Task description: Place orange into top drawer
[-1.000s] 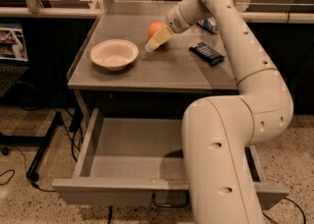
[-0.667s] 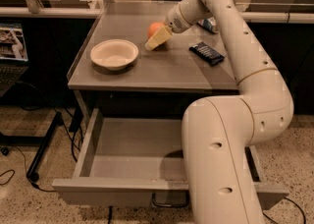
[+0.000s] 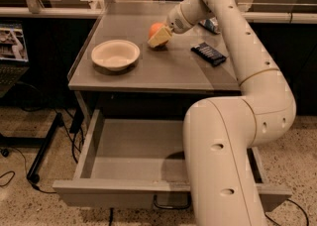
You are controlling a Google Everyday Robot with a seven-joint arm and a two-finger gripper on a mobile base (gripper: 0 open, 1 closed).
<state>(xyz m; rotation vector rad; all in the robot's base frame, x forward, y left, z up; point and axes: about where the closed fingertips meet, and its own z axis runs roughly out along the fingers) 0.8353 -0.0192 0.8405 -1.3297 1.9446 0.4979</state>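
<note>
No displacement is noted against the earlier frames: the cream bowl (image 3: 115, 54), the orange (image 3: 154, 27), the gripper (image 3: 160, 37) and the top drawer (image 3: 114, 193) all stand where they stood a second ago. The cream bowl sits upright on the left half of the grey tabletop (image 3: 163, 74). To its right, toward the far side of the tabletop, lies the orange, well apart from the bowl. The gripper is directly at the orange, and its pale end covers the fruit's lower right side. Whether it is clamped on the orange or only resting against it cannot be told. Further right, a dark flat packet (image 3: 209, 54) lies on the tabletop, apart from the orange. Behind the arm (image 3: 247, 51), a bluish item (image 3: 212, 25) is mostly hidden and cannot be identified. Below the tabletop the top drawer stands pulled out toward the camera. The arm's bulky lower section covers the right part of its interior and front. The curved handle (image 3: 171, 203) shows under the drawer front, just left of the arm. The orange is on the tabletop, not in the drawer.
</note>
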